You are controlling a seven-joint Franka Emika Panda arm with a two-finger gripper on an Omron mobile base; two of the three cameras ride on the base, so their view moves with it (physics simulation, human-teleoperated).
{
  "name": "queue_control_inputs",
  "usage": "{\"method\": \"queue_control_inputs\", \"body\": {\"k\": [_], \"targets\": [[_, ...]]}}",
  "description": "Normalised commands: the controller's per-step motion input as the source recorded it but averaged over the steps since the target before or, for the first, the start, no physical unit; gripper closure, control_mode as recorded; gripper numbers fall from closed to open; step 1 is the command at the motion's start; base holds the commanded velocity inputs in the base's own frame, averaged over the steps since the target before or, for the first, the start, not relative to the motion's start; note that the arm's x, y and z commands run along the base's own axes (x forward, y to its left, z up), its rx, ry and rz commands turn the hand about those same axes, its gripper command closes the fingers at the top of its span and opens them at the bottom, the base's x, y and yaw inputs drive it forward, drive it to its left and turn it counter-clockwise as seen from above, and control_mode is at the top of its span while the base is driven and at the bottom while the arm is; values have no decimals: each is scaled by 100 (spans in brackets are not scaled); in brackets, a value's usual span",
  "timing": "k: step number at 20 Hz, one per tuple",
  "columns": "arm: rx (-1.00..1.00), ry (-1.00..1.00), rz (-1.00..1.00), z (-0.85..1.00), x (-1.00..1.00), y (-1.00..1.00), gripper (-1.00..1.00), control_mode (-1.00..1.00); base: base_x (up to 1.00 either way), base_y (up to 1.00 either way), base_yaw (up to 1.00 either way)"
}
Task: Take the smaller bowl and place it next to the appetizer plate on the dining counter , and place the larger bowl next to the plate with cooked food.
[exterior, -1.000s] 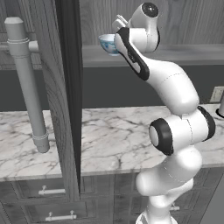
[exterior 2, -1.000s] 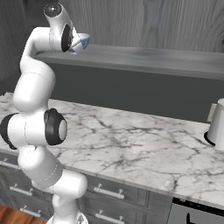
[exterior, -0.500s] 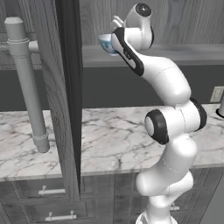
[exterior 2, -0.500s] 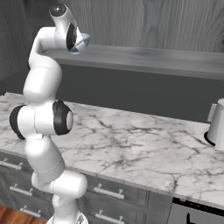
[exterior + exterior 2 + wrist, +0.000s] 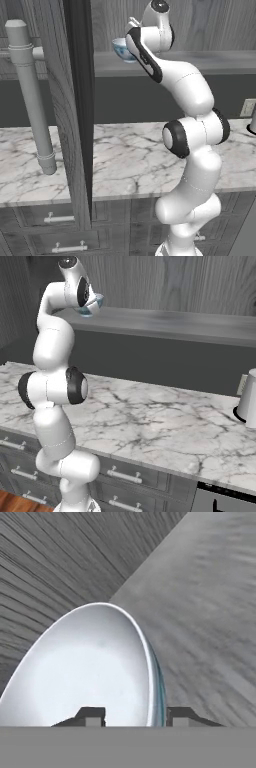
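Your smaller bowl (image 5: 122, 49) is up high, at the front edge of the grey cupboard shelf (image 5: 200, 326), and its foot is off the shelf. You can see its white inside (image 5: 85, 672) and the blue on its outside. The gripper (image 5: 135, 716) has its jaws closed on the bowl's rim, one tip inside and one outside. Your arm reaches up from below. Under it is the marble bench (image 5: 165, 426). A white pot (image 5: 248, 398) stands near the right end of the bench. An open cupboard door (image 5: 75, 110) is on the left.
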Motion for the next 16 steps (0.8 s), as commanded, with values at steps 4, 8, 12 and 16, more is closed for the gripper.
{"method": "queue_control_inputs", "body": {"k": [4,8,12,16], "targets": [[0,2,0,-1,0,0,100,-100,0,0,0],[0,0,0,0,-42,0,100,-100,0,0,0],[0,0,-4,-2,-95,-17,100,-100,0,0,0],[0,0,-5,-23,-100,-47,100,-100,0,0,0]]}}
